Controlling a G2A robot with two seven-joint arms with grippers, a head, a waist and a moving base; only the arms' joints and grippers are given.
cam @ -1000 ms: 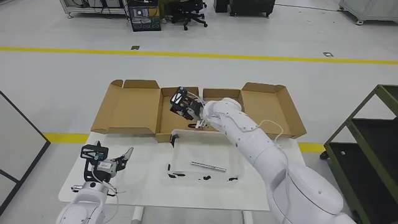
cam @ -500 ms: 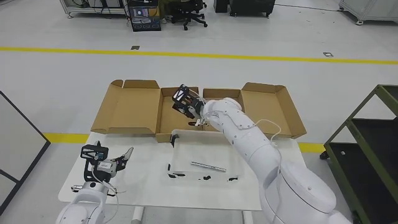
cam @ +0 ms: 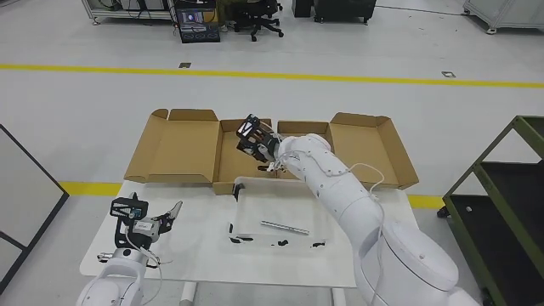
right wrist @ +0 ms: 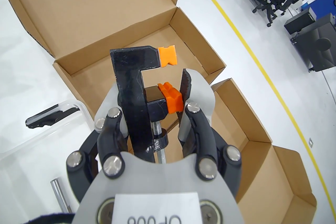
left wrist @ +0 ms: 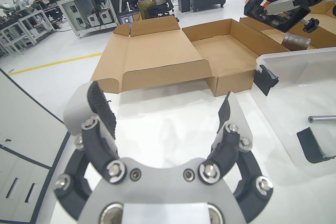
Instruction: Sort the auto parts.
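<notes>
Left cardboard box (cam: 183, 149) and right cardboard box (cam: 374, 149) sit open, side by side, upper centre of top view, behind clear plastic bin (left wrist: 296, 53) at mid-table. Bin: one steel rod (cam: 285, 227) on floor, black clips on rim. Dark cylinder (left wrist: 295, 41) in right box, just past bin's far wall.

R gripper (right wrist: 152, 86) above left box tray, fingers clamped on black C-clamp (right wrist: 130, 83) w/ orange pads; clamp held off the cardboard.

L gripper (left wrist: 161, 92) lower left, over white table (cam: 195, 246), fingers wide apart, holding nothing.
</notes>
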